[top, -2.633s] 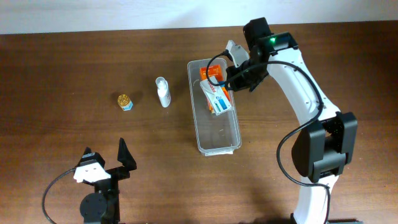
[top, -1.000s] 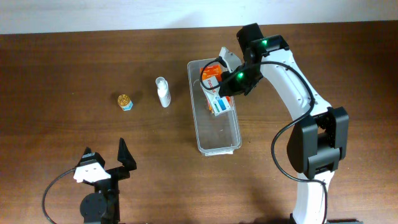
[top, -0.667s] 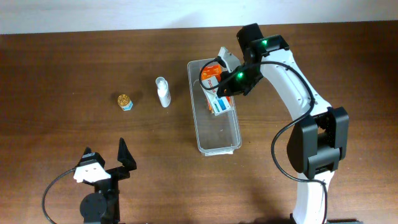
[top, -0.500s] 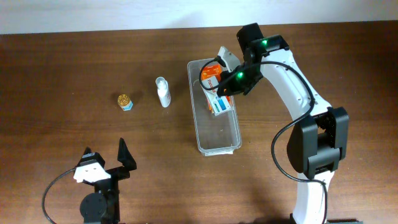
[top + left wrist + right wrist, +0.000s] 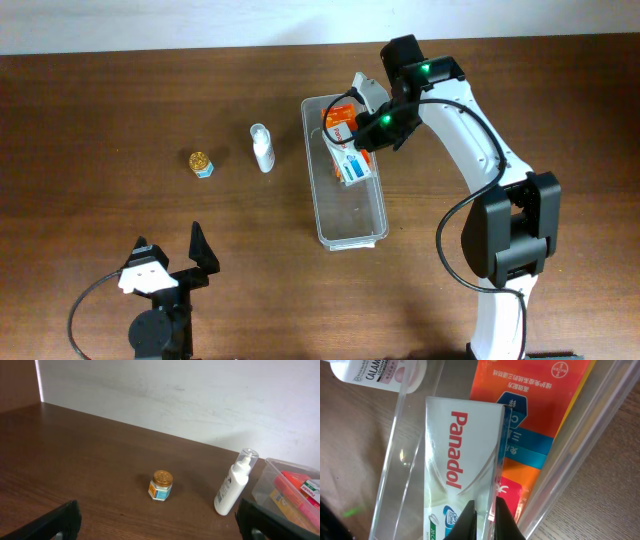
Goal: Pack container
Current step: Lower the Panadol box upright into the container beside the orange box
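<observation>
The container (image 5: 350,240), a long clear plastic bin, lies mid-table and holds a white Panadol box (image 5: 352,168) and an orange box (image 5: 338,120). My right gripper (image 5: 362,137) reaches into its far end. In the right wrist view the gripper (image 5: 485,510) is shut, pinching the long edge of the Panadol box (image 5: 455,455) where it meets the orange box (image 5: 535,415). My left gripper (image 5: 170,245) rests near the front edge, open and empty. The left wrist view shows its gripper (image 5: 157,520) spread wide, facing the table.
A white pump bottle (image 5: 262,148) stands just left of the container, and a small gold-lidded jar (image 5: 201,162) sits further left. Both show in the left wrist view, the bottle (image 5: 232,485) and the jar (image 5: 161,485), beside the container's corner (image 5: 265,485).
My right gripper moved slightly down over the boxes, then closed the last bit on the Panadol box. In the last second it barely shifted. The left arm stayed still.
</observation>
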